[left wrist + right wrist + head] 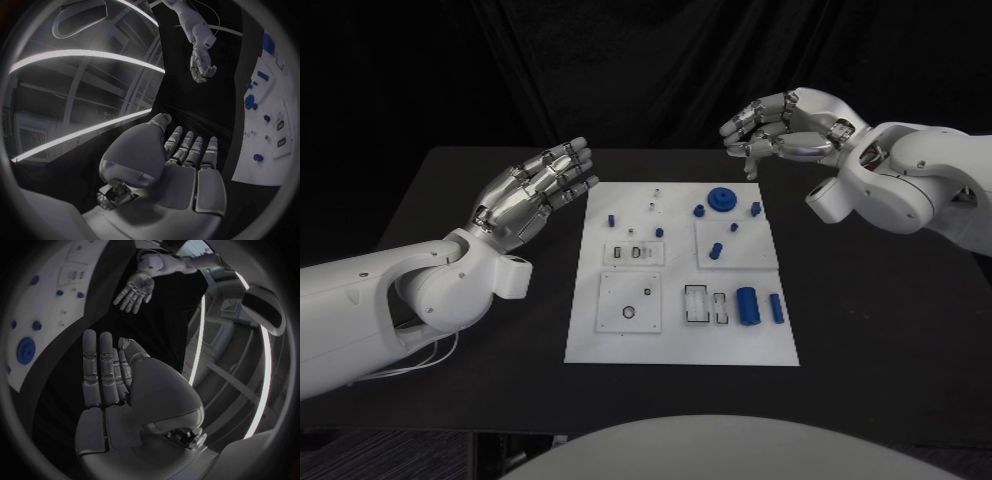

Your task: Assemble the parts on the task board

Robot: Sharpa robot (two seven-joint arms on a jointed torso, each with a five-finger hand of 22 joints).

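Observation:
The white task board (678, 345) lies in the middle of the black table. On its far right stands a round blue part (720, 199) with several small blue parts around it, two of them (717, 250) on a raised square plate. Two blue cylinders (747, 306) lie side by side near the right edge. My left hand (538, 190) hovers off the board's far left corner, fingers stretched out and holding nothing. My right hand (783, 125) hangs above the board's far right corner, fingers loosely bent and holding nothing. The right wrist view shows the right hand (119, 390), the board (56, 295) and the round part (26, 350).
The board carries raised white plates with a round hole (629, 300) and rectangular slots (697, 303). Bare black table (473, 380) lies to both sides of the board. A dark curtain hangs behind the table's far edge.

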